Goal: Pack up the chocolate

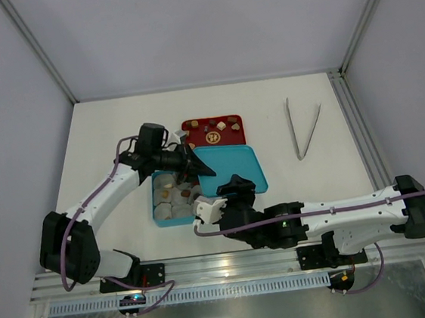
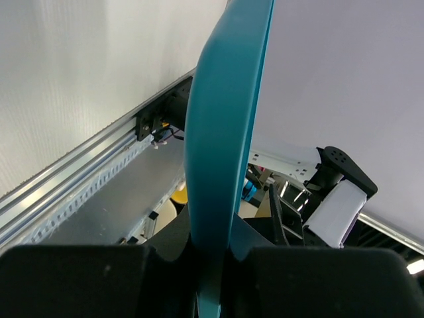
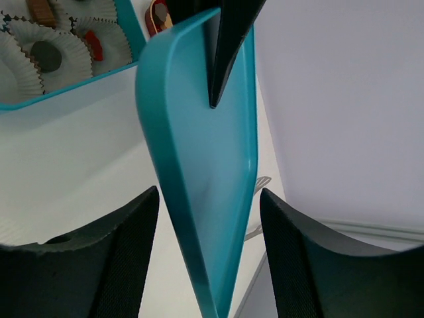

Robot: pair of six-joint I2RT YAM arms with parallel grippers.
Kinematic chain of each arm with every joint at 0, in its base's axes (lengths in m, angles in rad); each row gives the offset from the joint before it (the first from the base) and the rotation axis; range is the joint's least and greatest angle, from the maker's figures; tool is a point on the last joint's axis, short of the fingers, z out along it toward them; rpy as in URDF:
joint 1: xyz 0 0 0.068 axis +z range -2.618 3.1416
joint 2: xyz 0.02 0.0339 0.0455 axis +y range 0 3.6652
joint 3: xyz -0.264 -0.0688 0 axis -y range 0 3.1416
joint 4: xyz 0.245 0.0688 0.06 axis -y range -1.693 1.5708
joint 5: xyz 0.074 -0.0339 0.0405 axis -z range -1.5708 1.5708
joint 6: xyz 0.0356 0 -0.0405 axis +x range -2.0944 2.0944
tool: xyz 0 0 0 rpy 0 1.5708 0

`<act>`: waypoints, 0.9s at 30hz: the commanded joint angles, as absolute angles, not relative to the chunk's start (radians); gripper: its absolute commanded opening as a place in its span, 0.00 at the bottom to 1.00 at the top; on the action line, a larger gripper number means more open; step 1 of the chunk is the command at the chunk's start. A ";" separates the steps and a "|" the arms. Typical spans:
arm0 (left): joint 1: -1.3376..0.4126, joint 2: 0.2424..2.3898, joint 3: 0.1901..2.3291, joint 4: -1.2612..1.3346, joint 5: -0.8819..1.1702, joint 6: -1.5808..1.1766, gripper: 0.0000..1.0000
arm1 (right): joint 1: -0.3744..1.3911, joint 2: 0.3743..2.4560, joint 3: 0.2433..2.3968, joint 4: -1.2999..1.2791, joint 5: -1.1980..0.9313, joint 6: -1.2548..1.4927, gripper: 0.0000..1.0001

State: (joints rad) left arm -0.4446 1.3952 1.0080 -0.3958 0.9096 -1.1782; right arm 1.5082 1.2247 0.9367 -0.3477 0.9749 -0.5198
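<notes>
No text, number or brand can be read in any view. The only mark is a round gold emblem (image 1: 212,137) on the red tray (image 1: 232,118) on the table, too small to make out. The teal lid (image 3: 199,165) shows a plain surface up close.

Place: robot test cell, lab-type.
Surface: plain white flat tabletop (image 1: 118,131).
Around tabletop: blank pale grey panel walls (image 1: 183,25), slim aluminium corner posts (image 1: 37,48).
Tabletop near edge: ribbed aluminium mounting rail (image 1: 209,269); white-and-black cabled left arm (image 1: 106,191) and right arm (image 1: 348,217) bolted there.
</notes>
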 commanded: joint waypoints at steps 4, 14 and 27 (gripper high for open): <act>-0.442 1.342 0.997 -0.402 0.974 -1.178 0.00 | 1.520 1.249 0.936 -0.227 1.032 -0.638 0.61; -0.440 1.319 1.000 -0.405 0.988 -1.169 0.00 | 1.523 1.259 0.916 -0.198 1.042 -0.681 0.28; -0.436 1.321 1.078 -0.417 0.954 -1.111 0.57 | 1.526 1.255 0.948 -0.204 1.086 -0.680 0.04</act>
State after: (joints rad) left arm -0.4416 1.3430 1.0199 -0.4210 0.9421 -1.1400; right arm 1.5230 1.2785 0.9096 -0.2390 1.0328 -0.6743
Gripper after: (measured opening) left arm 0.547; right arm 0.151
